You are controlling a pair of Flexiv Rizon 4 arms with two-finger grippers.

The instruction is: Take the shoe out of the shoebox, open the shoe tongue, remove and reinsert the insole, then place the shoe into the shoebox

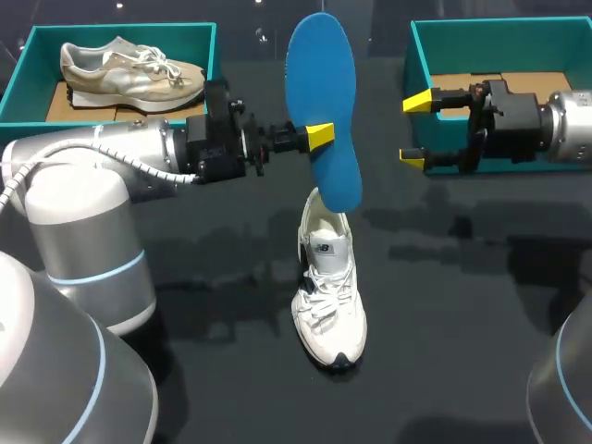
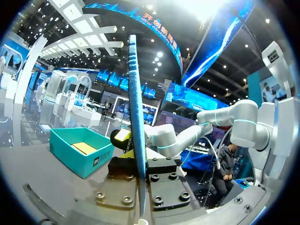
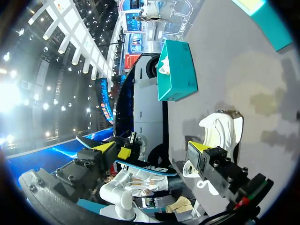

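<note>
Head view: the blue insole [image 1: 324,102] is pinched by the left tool [image 1: 319,136] at 12 o'clock from the white shoe [image 1: 329,296], the right tool [image 1: 415,129] is spread open, and the insole could be dropped if its thin edge slips.

Head view: at centre, the blue insole [image 1: 324,102] covers the heel of the white shoe [image 1: 329,296] and one finger of the left gripper [image 1: 319,136]. At upper right, the right arm [image 1: 532,120] hides part of the shoebox [image 1: 462,42], which the frame's edge cuts off.
</note>
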